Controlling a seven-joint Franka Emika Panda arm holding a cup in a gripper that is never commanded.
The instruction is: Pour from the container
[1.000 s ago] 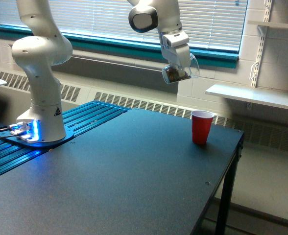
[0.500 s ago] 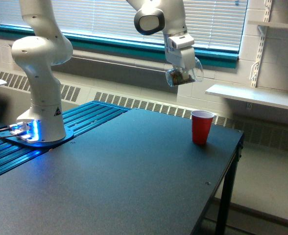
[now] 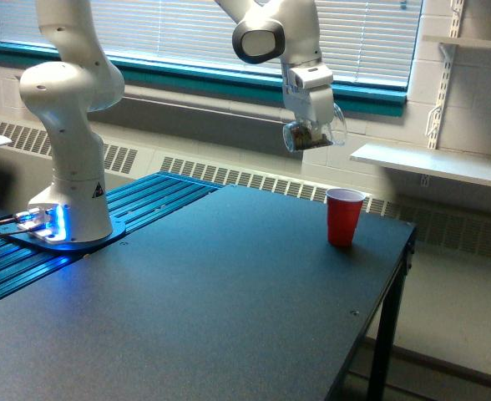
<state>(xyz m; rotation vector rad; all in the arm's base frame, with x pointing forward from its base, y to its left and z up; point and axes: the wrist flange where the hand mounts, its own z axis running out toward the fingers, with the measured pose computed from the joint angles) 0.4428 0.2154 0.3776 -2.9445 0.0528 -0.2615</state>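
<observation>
One view only, exterior. Red cup is the landmark: upright on the dark table, near the table's far edge toward the exterior view's right, white inside showing at the rim.

Gripper hangs in the air above the red cup and a bit toward the exterior view's left of it, well clear of the rim, not touching. Fingers closed around the container, a small clear cup w/ dark brown granular stuff visible inside. Container is tilted, contents sitting low in it; mouth direction hard to tell at this res. Nothing seen falling betw. container and red cup.

Arm's white base stands far from the red cup, at the exterior view's left, on a blue-lit mount w/ cables beside it; upper links arch across the top of frame to the gripper.

Behind the red cup: window blinds w/ a teal sill under them, radiator grille along the wall, white shelf up and toward the exterior view's right of the cup.
</observation>
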